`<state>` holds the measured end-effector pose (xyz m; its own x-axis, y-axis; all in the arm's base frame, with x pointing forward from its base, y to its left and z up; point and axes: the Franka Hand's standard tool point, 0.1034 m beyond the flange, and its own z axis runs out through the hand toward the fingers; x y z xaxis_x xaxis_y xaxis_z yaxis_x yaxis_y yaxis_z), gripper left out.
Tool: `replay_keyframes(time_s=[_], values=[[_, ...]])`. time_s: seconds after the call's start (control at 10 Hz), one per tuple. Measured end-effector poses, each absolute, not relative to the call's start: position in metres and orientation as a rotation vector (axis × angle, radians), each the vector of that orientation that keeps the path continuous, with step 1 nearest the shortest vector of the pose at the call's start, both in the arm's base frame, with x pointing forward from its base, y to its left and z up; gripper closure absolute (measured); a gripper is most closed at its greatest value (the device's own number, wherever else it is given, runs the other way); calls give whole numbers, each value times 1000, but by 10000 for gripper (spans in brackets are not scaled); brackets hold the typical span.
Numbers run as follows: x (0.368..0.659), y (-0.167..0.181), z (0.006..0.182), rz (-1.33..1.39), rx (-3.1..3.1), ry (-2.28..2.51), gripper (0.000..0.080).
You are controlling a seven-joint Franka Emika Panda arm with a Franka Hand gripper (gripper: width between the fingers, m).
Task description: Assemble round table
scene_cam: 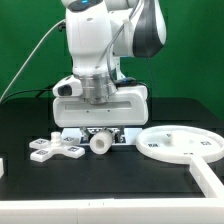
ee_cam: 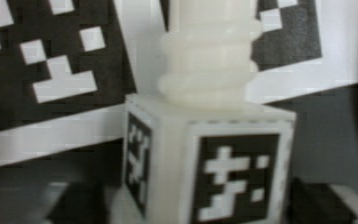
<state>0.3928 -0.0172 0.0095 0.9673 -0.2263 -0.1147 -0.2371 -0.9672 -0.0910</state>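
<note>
I saw the gripper (scene_cam: 97, 133) hanging low over the middle of the tabletop (scene_cam: 170, 112). I could not tell whether its fingers were spread or pinching. The leg (scene_cam: 100, 146) lay between them. The foot (scene_cam: 55, 150) sat beside the leg toward the exterior view's left, and the disc (scene_cam: 178, 146) lay near the tabletop's edge on the exterior view's right. The wrist view was blurred, with the leg (ee_cam: 202, 150) filling it and the marker board (ee_cam: 51, 60) behind.

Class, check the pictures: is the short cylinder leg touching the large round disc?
Apart. The exterior view shows a strip of bare black table between the short cylinder leg and the round disc.
</note>
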Motion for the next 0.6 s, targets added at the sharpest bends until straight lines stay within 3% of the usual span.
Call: replay_keyframes(time_s=[0.1,0.2,0.3,0.6], values=[[393,-17,9,158,-3012,356,231],[393,-17,9,158,-3012,356,166],[393,-17,9,158,-3012,356,153],[392,-16,12,180,-3004,351,151]])
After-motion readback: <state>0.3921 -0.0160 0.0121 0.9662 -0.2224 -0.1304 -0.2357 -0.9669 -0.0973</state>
